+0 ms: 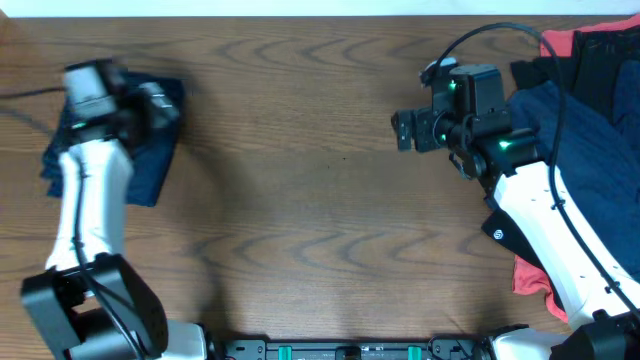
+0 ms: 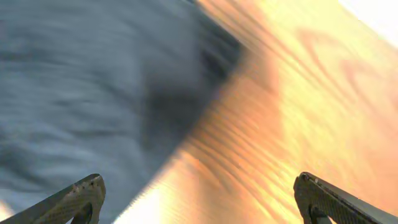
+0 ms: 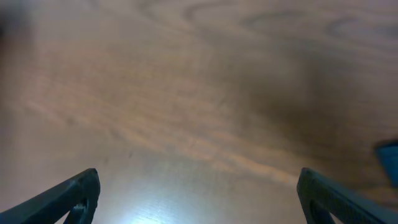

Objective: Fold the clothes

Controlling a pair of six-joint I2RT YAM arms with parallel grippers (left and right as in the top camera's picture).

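A folded navy garment (image 1: pixel 150 165) lies at the table's far left, partly under my left arm. My left gripper (image 1: pixel 160 100) hovers over its upper edge, open and holding nothing. In the left wrist view the navy cloth (image 2: pixel 81 87) fills the left half, blurred, with bare wood between the spread fingertips (image 2: pixel 84 193). My right gripper (image 1: pixel 402 130) is open above bare table, right of centre, empty. The right wrist view shows only wood between its fingers (image 3: pixel 81 190). A pile of clothes (image 1: pixel 590 120), navy, black and coral-red, sits at the right edge behind my right arm.
The wooden table (image 1: pixel 300 200) stretches between the two arms. A black cable (image 1: pixel 480 35) loops over the right wrist. The arm bases (image 1: pixel 350 350) stand along the front edge. A sliver of navy cloth (image 3: pixel 388 158) shows at the right wrist view's right edge.
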